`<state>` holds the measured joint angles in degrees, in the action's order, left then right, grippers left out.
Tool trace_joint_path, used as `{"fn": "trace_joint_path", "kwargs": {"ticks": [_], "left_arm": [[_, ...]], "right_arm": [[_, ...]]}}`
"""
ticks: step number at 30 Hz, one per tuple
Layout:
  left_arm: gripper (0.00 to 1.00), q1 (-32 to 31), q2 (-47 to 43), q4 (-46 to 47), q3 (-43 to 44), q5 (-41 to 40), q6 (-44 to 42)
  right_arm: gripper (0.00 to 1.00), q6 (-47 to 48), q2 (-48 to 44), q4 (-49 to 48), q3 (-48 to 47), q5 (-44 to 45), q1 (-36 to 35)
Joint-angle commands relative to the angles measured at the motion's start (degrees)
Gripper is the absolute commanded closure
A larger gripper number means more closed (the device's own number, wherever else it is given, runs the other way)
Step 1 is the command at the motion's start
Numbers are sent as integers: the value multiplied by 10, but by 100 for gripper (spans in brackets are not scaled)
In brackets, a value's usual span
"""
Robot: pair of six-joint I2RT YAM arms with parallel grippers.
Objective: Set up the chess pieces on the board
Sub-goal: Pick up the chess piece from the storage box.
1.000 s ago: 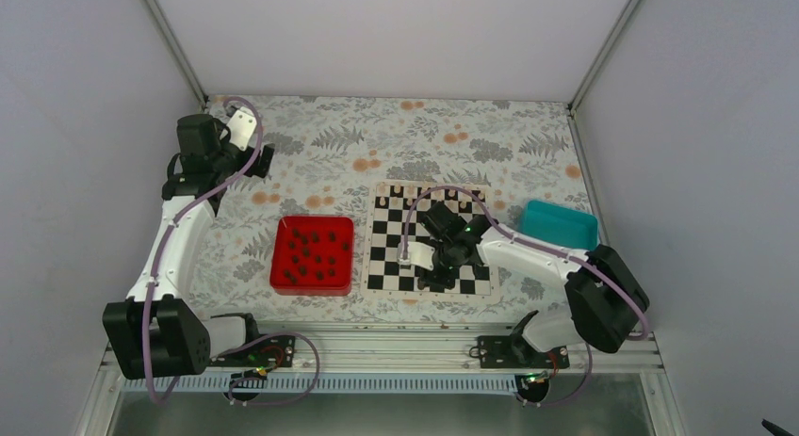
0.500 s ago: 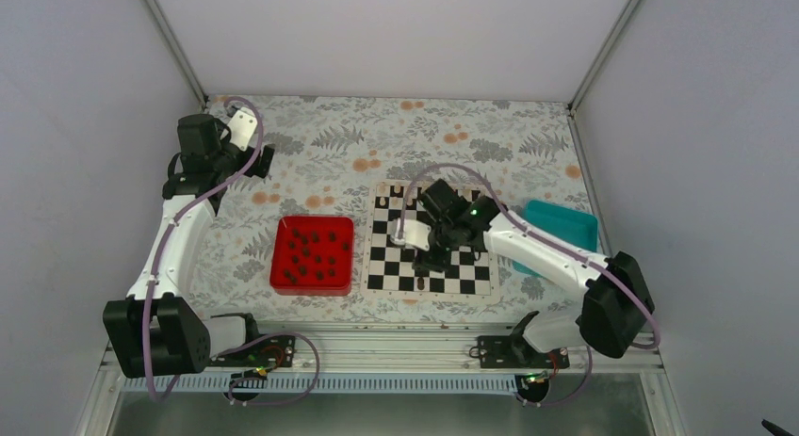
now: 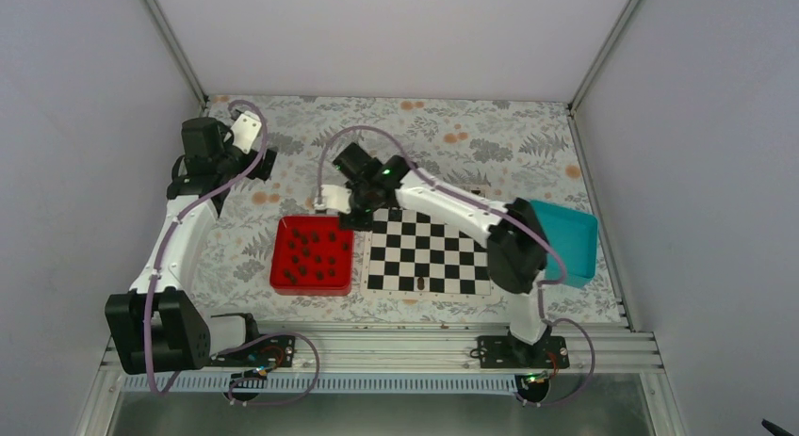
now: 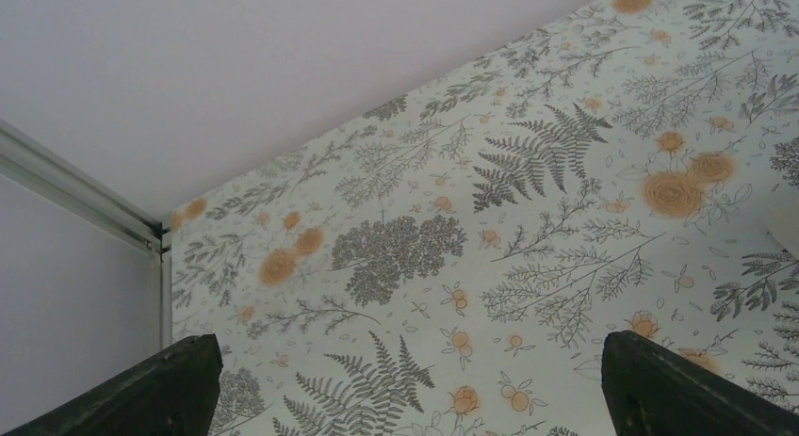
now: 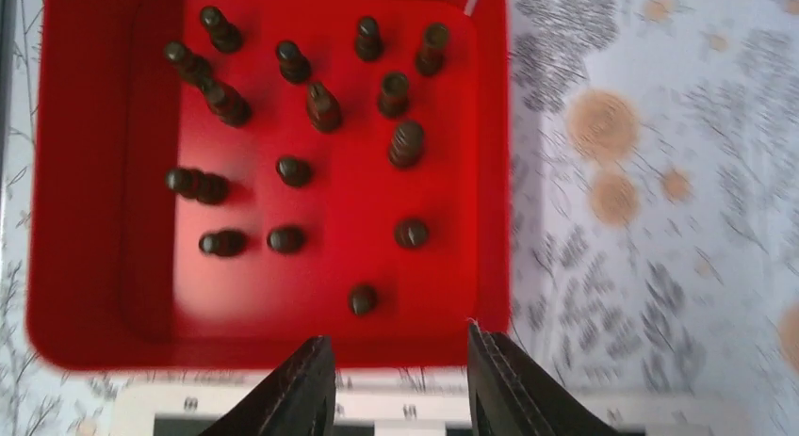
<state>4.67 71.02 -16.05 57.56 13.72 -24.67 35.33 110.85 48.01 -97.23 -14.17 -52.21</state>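
Note:
Several dark chess pieces (image 5: pixel 294 170) lie in the red tray (image 5: pixel 85 342), which also shows in the top view (image 3: pixel 283 280). One dark piece (image 3: pixel 418 283) stands on the near row of the chessboard (image 3: pixel 443 252). My right gripper (image 3: pixel 354 218) hangs over the gap between the board's left edge and the tray. In the right wrist view it (image 5: pixel 396 379) is open and empty, with the board's cream border (image 5: pixel 188 410) below it and the tray just ahead. My left gripper (image 3: pixel 262 163) is far back left, open and empty over the cloth (image 4: pixel 405 398).
A teal tray (image 3: pixel 568 236) stands right of the board, behind the right arm's elbow. The floral cloth (image 3: pixel 452 135) covers the table. Grey walls and metal posts close in the left, right and back sides.
My right arm has swung from the board's near row to the board's far left corner beside the red tray. One dark piece now stands uncovered on the near row. The left arm barely moved.

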Motion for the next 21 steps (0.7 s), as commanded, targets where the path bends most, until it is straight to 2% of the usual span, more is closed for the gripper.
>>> {"fn": "trace_joint_path", "kwargs": {"ticks": [1, 8, 21], "left_arm": [[0, 2, 6, 25, -9, 5, -4], [0, 2, -5, 40, -24, 6, 1], [0, 3, -7, 60, -48, 10, 3]], "right_arm": [[63, -1, 71, -13, -57, 15, -32], [62, -16, 126, -88, -76, 32, -45], [61, -18, 195, -92, -130, 7, -47]]}}
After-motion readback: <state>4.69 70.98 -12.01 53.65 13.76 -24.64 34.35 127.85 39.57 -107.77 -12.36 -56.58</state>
